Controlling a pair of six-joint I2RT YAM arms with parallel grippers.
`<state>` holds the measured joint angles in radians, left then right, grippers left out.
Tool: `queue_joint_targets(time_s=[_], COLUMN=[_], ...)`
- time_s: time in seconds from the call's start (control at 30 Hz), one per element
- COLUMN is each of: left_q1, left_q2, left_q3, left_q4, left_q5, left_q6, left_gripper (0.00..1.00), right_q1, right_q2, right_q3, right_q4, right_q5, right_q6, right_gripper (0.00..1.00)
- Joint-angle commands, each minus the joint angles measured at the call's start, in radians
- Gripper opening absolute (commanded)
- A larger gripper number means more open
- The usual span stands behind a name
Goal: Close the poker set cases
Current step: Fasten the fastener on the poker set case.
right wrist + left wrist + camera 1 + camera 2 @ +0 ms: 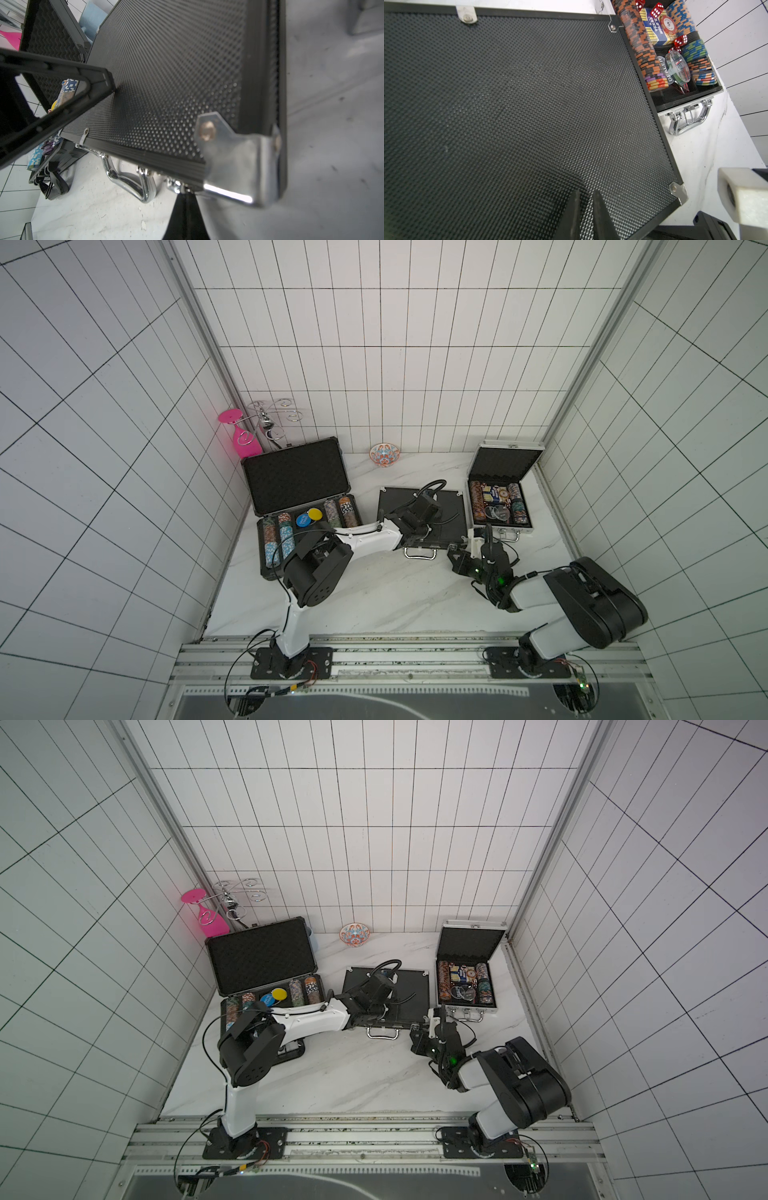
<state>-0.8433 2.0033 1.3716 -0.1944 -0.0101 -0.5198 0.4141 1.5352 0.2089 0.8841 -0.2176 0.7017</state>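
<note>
So the medium black dimpled case with silver corner trim (pixel 451 506) sits mid-table with its lid down. The big ribbed black case (pixel 295 477) at 9 o'clock and the little silver aluminium case (pixel 505 466) at 2 o'clock both gape open, chips showing. The left gripper (pixel 586 199) rests tips-down on the lowered lid, fingers a sliver apart and holding nothing. The right gripper (pixel 187 207) is pinched almost closed at that case's 5 o'clock corner, by the chrome latch (pixel 176 185). My worry: a poke at that latch could shove the whole case toward 12 instead of snapping it, or the left tips could skate across the dimples. Can't tell if it's latched. Only the right wrist view shows the latch and the chrome handle (pixel 128 182) properly. The left wrist view alone shows red dice (pixel 656 10) and a clear puck (pixel 679 66) standing proud in the silver case, which might block its lid.
</note>
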Motion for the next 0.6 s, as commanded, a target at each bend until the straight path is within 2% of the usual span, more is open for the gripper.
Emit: queue_joint_targets(time_s=[0.0,0.17,0.57], left_q1=[-0.014,-0.011,-0.010], left_q2=[0.060,0.056,0.065], left_q3=[-0.055,-0.062,-0.084], left_q4=[-0.114,-0.113,-0.109], left_q5=[0.014,0.011,0.014], left_q6=[0.005,0.005,0.002], left_gripper=[0.15,0.15,0.15], right_q1=[0.001,-0.024,-0.063], right_q2=[0.031,0.010,0.014], right_q3=[0.037,0.018,0.035], right_q4=[-0.007,-0.024,-0.036], right_q5=[0.081,0.110,0.093], right_q6=[0.052,0.062,0.044], right_gripper=[0.05,0.05,0.05])
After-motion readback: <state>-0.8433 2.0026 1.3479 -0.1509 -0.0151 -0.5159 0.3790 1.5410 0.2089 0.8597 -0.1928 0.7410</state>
